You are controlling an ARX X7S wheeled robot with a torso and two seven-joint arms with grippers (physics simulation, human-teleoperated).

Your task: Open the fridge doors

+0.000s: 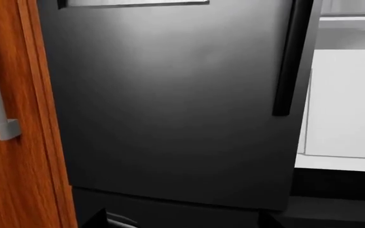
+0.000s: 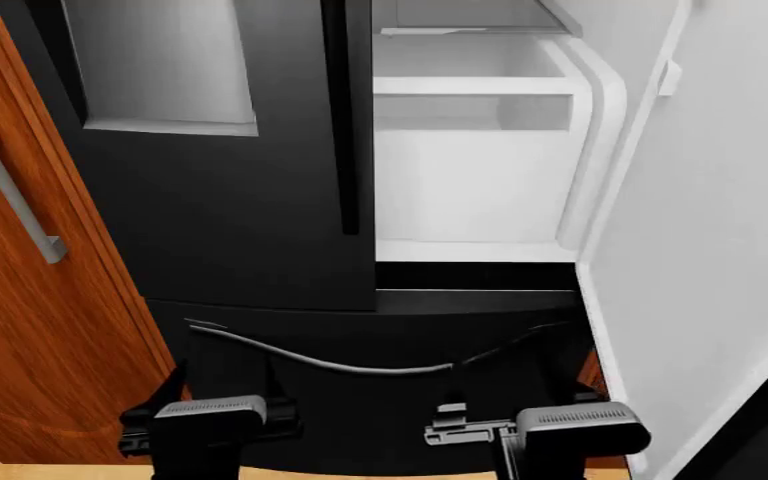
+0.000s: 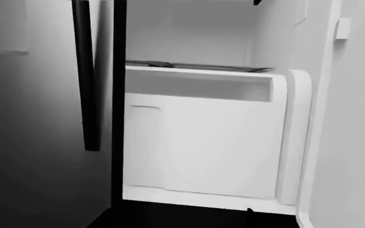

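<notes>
Head view | shut left fridge door (image 2: 224, 200) handle (image 2: 348, 120) stands upright, up ahead of left hand (image 2: 211, 415) | left hand nearer | hand opening: cannot tell

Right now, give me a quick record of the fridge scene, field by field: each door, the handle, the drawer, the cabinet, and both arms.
left fridge door: shut, glossy black, grey dispenser panel in its upper part
left door handle: vertical black bar at the door's inner edge, nothing gripping it
right fridge door: swung open, white lining facing the camera
fridge interior: white, shelves visible
drawer front: black, shut, curved silver handle
cabinet door: reddish wood, grey handle, left of the fridge
left gripper: low, in front of the drawer, holding nothing
right gripper: low, in front of the drawer, holding nothing
fingers: state not discernible
</notes>
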